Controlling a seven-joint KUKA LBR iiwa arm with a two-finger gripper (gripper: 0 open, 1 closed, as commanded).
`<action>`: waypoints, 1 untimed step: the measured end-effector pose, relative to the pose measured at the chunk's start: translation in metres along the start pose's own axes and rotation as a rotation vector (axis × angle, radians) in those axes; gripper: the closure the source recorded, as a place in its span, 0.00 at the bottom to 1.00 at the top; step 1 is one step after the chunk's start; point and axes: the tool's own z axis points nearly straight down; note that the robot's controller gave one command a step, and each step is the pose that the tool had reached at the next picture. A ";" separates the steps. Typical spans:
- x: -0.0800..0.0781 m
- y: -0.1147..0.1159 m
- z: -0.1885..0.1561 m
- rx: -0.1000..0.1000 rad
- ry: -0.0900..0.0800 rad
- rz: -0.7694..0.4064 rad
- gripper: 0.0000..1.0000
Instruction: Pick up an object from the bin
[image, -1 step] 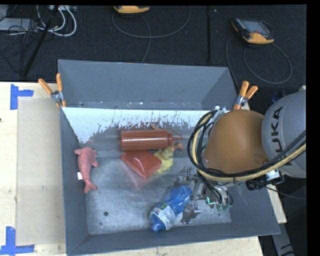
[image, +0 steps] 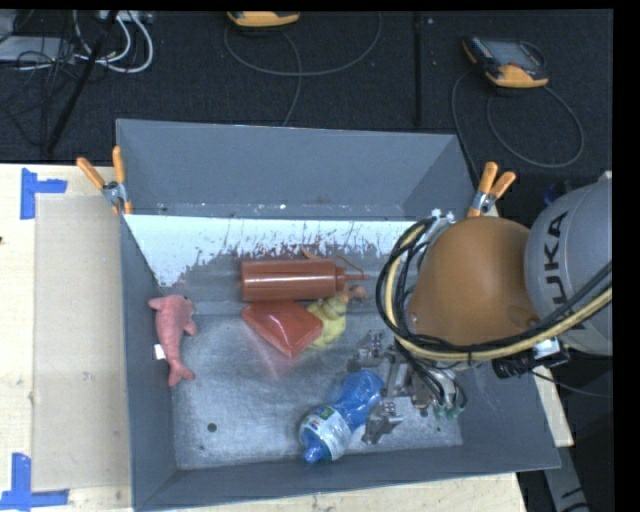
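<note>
Note: gripper (image: 386, 404) sits low in the front right part of the grey bin (image: 290, 170), right at the upper right end of a crumpled blue plastic bottle (image: 338, 415). The bottle lies on the bin floor near the front wall, tilted, with its pale labelled end toward the front left and its blue body running up toward the gripper. You can see dark gripper metal touching or overlapping the bottle's right end. Whether it is spread or closed on the bottle you cannot tell from this angle, because the wrist's orange-brown cover (image: 470, 282) and the looped black and yellow cables (image: 393, 300) sit just above it. Other contents lie apart from the gripper. A red-brown bottle (image: 290, 280) lies on its side near the back wall. A red wedge-shaped block (image: 283, 328) lies just in front of it, with a small yellow toy (image: 331, 318) against the block's right side. A pink animal toy (image: 174, 336) lies alone by the left wall.
</note>
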 end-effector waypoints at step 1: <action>-0.045 -0.005 0.104 -0.003 0.004 -0.025 1.00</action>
